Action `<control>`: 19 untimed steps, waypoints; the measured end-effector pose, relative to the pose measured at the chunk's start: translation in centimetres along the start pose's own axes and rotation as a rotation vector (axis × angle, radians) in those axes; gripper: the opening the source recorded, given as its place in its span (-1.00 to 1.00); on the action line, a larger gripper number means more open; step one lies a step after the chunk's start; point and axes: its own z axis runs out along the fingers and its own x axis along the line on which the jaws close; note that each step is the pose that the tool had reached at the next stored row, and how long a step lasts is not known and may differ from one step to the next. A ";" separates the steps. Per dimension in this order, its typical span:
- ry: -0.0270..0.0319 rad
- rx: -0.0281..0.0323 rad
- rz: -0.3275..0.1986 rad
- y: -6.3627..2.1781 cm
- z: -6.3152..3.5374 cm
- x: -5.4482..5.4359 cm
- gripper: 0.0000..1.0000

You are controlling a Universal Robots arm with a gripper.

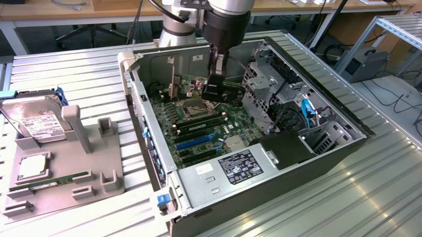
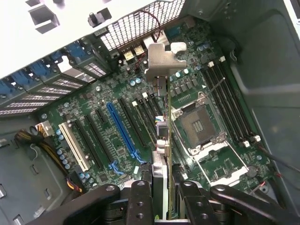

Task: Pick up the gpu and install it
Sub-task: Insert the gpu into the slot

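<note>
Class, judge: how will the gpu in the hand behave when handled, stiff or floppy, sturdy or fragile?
Probably stiff: the gpu juts straight from the hand without sagging. Likely fragile: small parts exposed on it. Its metal bracket may weight that end.

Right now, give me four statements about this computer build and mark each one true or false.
1. The pincer holds the gpu above the motherboard. True.
2. The computer case is closed up. False: its side is open and the inside is exposed.
3. The hard drive rests on the grey holder, outside the case. True.
4. The gpu is seated in the blue slot. False: that slot is empty, and the card is in the pincer's grip.
</note>
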 end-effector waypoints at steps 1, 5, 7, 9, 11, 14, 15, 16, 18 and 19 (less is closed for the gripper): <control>0.0000 -0.0002 -0.006 0.00 0.00 0.0 -0.47; 0.0002 -0.0010 -0.037 0.00 0.00 0.0 -0.47; 0.0001 -0.0014 -0.052 0.00 0.00 0.0 -0.47; 0.0002 -0.0018 -0.062 0.00 0.00 0.0 -0.47; 0.0003 -0.0020 -0.072 0.00 0.00 0.0 -0.47; 0.0003 -0.0024 -0.087 0.00 0.00 0.0 -0.47; 0.0004 -0.0025 -0.092 0.00 0.00 0.0 -0.47; 0.0004 -0.0028 -0.099 0.00 0.00 0.0 -0.47; 0.0004 -0.0032 -0.114 0.00 0.00 0.0 -0.47; 0.0004 -0.0034 -0.119 0.00 0.00 0.0 -0.47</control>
